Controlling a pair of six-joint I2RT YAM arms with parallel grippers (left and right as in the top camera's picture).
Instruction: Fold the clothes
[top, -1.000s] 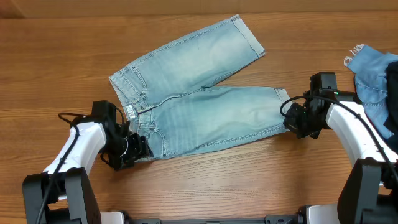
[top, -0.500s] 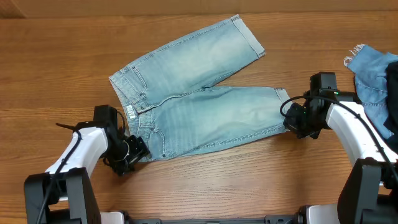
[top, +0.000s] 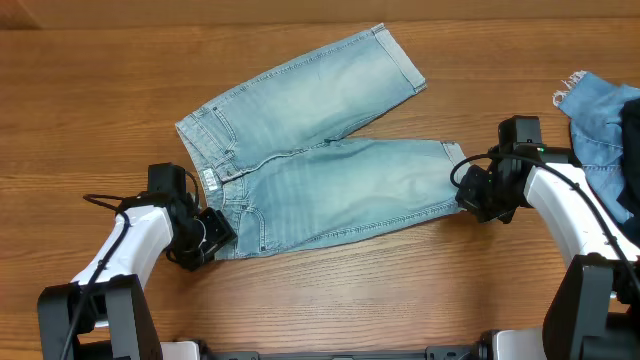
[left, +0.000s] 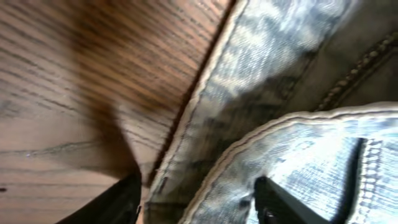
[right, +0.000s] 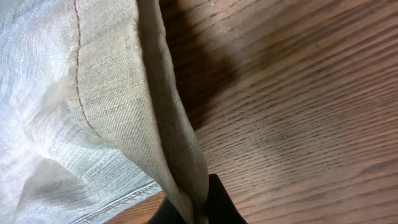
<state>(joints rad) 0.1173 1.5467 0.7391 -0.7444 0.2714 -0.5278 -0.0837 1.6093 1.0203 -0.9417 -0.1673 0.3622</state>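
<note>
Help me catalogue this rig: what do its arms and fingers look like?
Both arms match: the left arm and right arm have white, rounded links turning black at the wrist, with thin black cables looping beside them. The fingers are plain black. A green light shows on the right arm.

darker garment (top: 603, 118): cut off by right edge
left gripper (left: 198, 202): fingers run off bottom edge
right gripper (right: 196, 211): tips mostly covered by jeans (right: 106, 93) hem
</note>
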